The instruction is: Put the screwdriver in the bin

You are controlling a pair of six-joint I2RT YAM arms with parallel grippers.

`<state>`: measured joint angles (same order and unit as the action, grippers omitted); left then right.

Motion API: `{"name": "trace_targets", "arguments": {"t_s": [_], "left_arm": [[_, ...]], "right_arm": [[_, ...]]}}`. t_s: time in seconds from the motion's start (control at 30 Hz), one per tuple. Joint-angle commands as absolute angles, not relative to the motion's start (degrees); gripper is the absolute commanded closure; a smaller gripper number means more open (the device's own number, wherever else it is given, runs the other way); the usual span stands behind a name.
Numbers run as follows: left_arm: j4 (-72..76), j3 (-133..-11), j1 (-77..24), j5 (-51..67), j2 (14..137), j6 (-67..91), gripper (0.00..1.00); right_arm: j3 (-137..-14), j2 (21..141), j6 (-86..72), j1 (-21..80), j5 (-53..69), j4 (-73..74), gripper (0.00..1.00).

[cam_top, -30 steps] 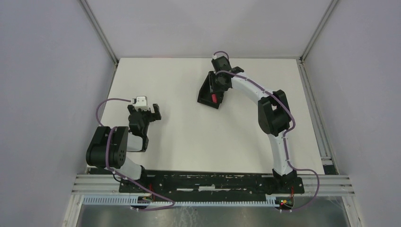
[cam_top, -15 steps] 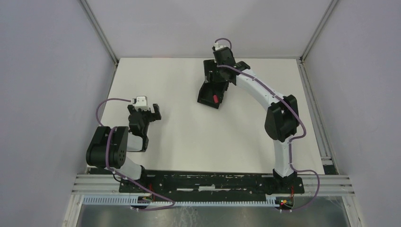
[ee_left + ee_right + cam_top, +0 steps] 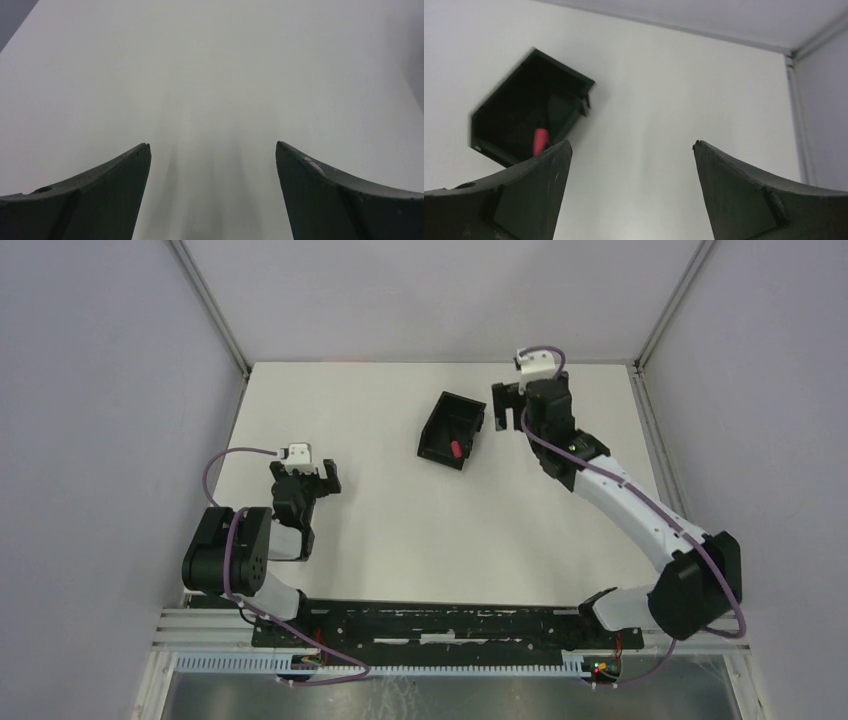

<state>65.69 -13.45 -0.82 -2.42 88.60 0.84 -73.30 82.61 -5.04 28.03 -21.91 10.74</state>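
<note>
The black bin (image 3: 450, 430) sits on the white table toward the back, turned at an angle. Inside it lies the screwdriver (image 3: 453, 449), its red handle showing; the shaft is lost against the dark floor. The right wrist view also has the bin (image 3: 514, 120) at the left with the red handle (image 3: 540, 141) inside. My right gripper (image 3: 505, 405) hangs open just right of the bin, nothing between its fingers (image 3: 631, 145). My left gripper (image 3: 322, 477) rests open and empty over bare table at the left (image 3: 212, 145).
Grey enclosure walls and metal corner posts (image 3: 210, 305) ring the table. A rail (image 3: 440, 625) with both arm bases runs along the near edge. The table's right edge and wall (image 3: 796, 115) lie close to my right gripper.
My right gripper opened over the bin, left the screwdriver inside, and swung away to the right of the bin. The left arm stayed still.
</note>
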Motion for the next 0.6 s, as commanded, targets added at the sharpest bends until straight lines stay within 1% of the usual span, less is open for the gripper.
{"name": "trace_targets", "arguments": {"t_s": [0.0,0.13,0.3,0.47,0.57], "left_arm": [[67.32,-14.32,-0.61,-1.85,88.26,1.67,0.0],[67.28,-14.33,-0.55,-1.91,88.24,1.67,0.0],[67.29,-14.32,-0.59,-1.92,88.27,1.67,0.0],[67.32,-14.24,-0.59,-1.92,88.24,1.67,0.0],[67.24,-14.4,-0.61,-1.91,88.41,1.67,0.0]], "right_arm": [[-51.99,70.84,3.36,27.45,-31.29,-8.73,0.02],[-34.66,62.21,4.48,26.32,-33.84,-18.38,0.02],[-19.59,55.68,2.87,23.79,-35.85,-24.56,0.02],[-10.93,52.36,1.22,22.06,-35.99,-28.54,0.02],[-9.84,51.9,1.22,21.55,-35.33,-29.14,0.02]]}}
